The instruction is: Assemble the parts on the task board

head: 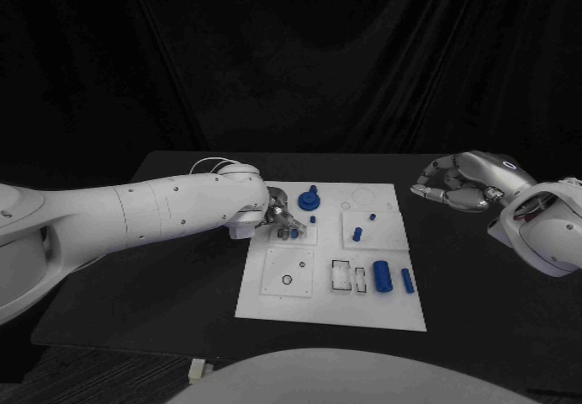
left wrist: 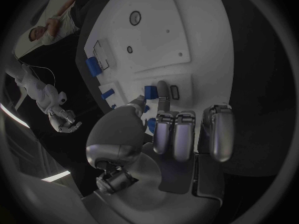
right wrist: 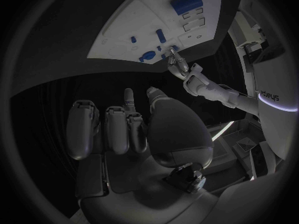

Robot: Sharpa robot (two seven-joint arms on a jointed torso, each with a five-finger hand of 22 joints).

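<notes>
Head view: left hand [head: 282, 220] pinching small blue part [left wrist: 150, 91] over task board [head: 291, 303]; seat squarely, press gently. Right hand [head: 458, 187] curled, holding nothing.

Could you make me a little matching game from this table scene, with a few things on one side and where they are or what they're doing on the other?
Things:
1. left hand
2. right hand
3. large blue cylinder
4. task board

Places or states:
A. lies on its side on the near right part of the white plate
B. held above the bare black table, off the plate's right side, fingers curled, nothing in it
C. white, flat in the middle of the table
D. fingers down at the plate's left edge, by a small blue part

Pairs: 1-D, 2-B, 3-A, 4-C
</notes>
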